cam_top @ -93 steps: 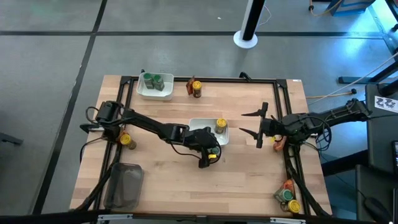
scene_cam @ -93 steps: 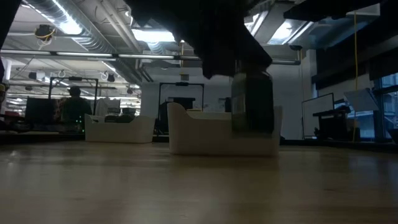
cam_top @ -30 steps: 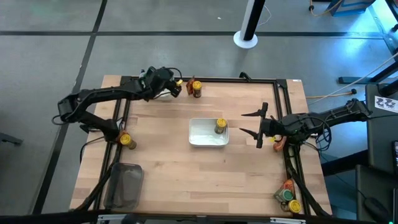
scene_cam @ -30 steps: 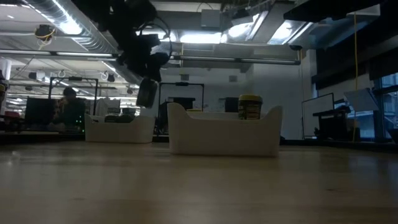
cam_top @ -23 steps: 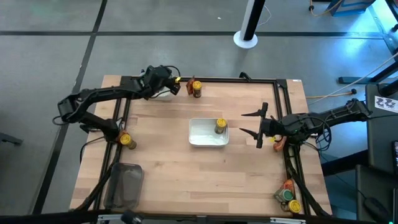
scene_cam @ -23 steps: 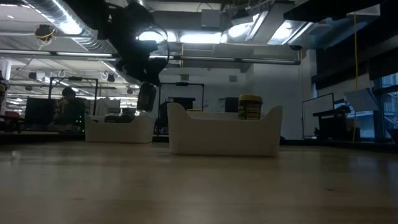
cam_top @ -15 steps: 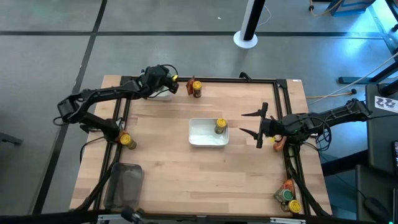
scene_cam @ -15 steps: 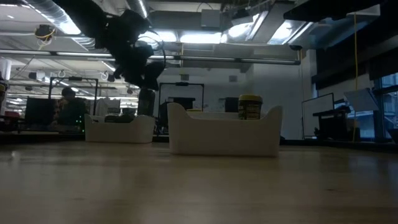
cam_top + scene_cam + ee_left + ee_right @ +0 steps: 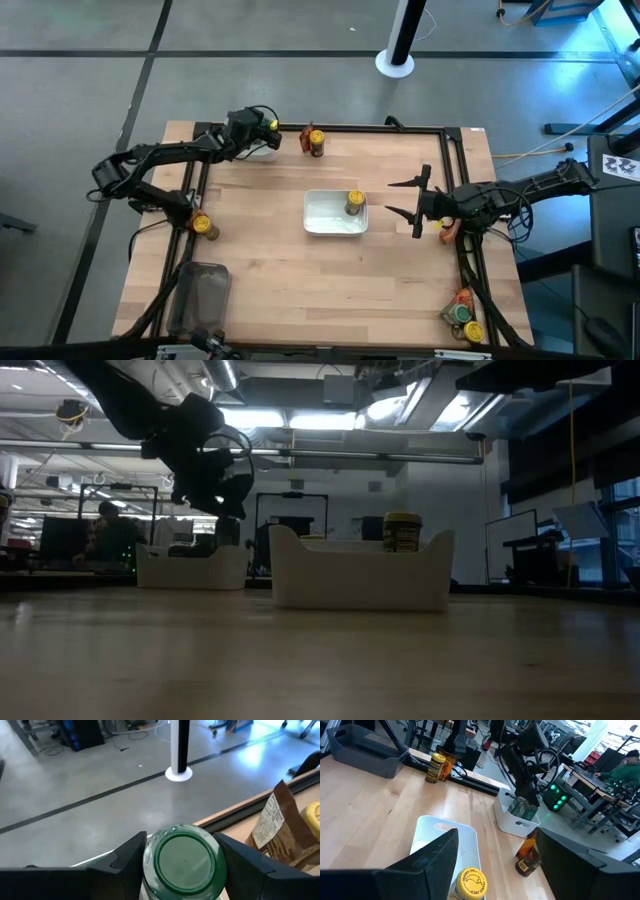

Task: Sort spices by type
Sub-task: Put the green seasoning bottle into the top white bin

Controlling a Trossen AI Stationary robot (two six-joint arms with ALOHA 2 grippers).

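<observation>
Left end effector (image 9: 262, 137) clamped, arm extended; right end effector (image 9: 405, 198) open, idle.

The worktop (image 9: 280, 270) is pale wood with visible plank seams and a smooth, faintly shiny finish. Two white trays look like smooth matt plastic: the middle tray (image 9: 325, 218) and the far tray (image 9: 512, 820). A jar with a green lid (image 9: 184, 862) has a glossy plastic lid. A brown packet (image 9: 280, 832) looks like creased printed paper. The grey tub (image 9: 200, 300) is opaque plastic.
</observation>
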